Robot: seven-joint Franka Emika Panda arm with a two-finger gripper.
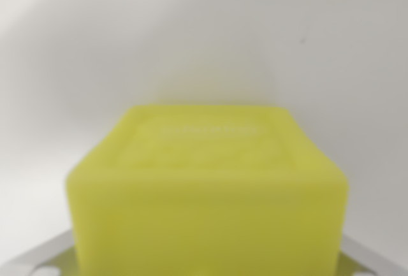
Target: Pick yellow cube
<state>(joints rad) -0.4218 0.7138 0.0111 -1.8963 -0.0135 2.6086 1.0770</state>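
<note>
The yellow cube (207,193) fills the lower middle of the wrist view, very close to the camera and blurred. Its top face shows a raised border and some faint embossed marks that are too soft to read. Its front face runs down past the bottom edge of the picture. The cube sits on a plain white surface (204,34) that takes up the whole upper half of the view, with a soft shadow just behind the cube. At the two bottom corners, pale metal parts of the gripper (205,269) stick out on either side of the cube, one at the wrist view's left and one at the wrist view's right, each with small holes. The cube lies between these two parts. The fingertips themselves are hidden, so I cannot tell whether the gripper is clamped on the cube or loose around it.
</note>
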